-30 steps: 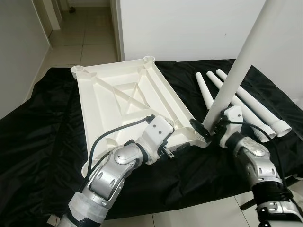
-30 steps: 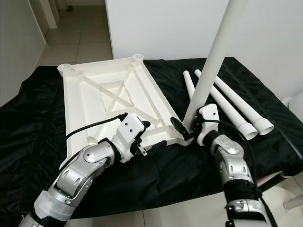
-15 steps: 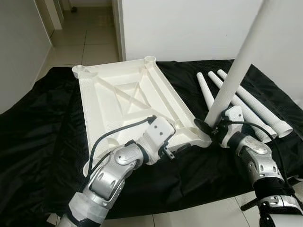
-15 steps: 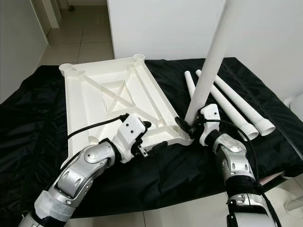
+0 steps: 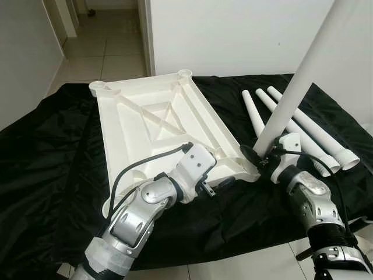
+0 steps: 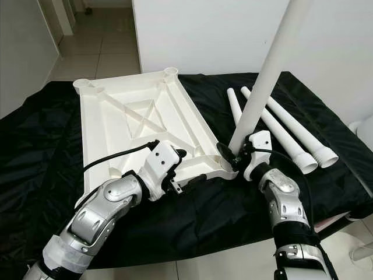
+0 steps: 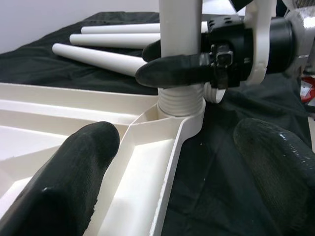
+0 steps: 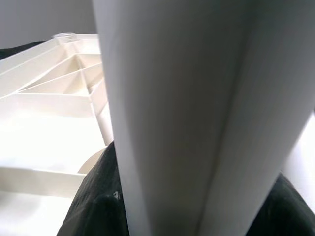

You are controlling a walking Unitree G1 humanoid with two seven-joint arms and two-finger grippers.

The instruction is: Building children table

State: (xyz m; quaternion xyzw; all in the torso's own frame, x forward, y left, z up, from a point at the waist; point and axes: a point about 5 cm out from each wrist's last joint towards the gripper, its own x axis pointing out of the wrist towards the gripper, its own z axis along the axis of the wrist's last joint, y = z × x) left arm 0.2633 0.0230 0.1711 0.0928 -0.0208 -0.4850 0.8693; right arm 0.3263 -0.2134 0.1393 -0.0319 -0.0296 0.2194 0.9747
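Observation:
The white plastic tabletop (image 5: 151, 122) lies upside down on a black cloth. One white leg (image 5: 291, 87) stands nearly upright, leaning a little to the right. Its threaded end sits in the socket (image 7: 182, 110) at the tabletop's near right corner. My right gripper (image 5: 259, 156) is shut on this leg just above the socket. One of its black fingers (image 7: 172, 69) wraps the leg's front. My left gripper (image 5: 218, 182) is open at the tabletop's near edge, left of the socket. One finger (image 7: 69, 182) is over the tabletop's inside, the other (image 7: 275, 167) over the cloth.
Three loose white legs (image 6: 280, 131) lie side by side on the cloth to the right of the tabletop. A white wall stands close behind the table, with a tiled corridor at the back left. The cloth's front edge drops to the floor by my arms.
The view has shifted slightly. My right wrist has turned a little with the leg, whose foot stays at the corner socket. The left gripper has kept its place.

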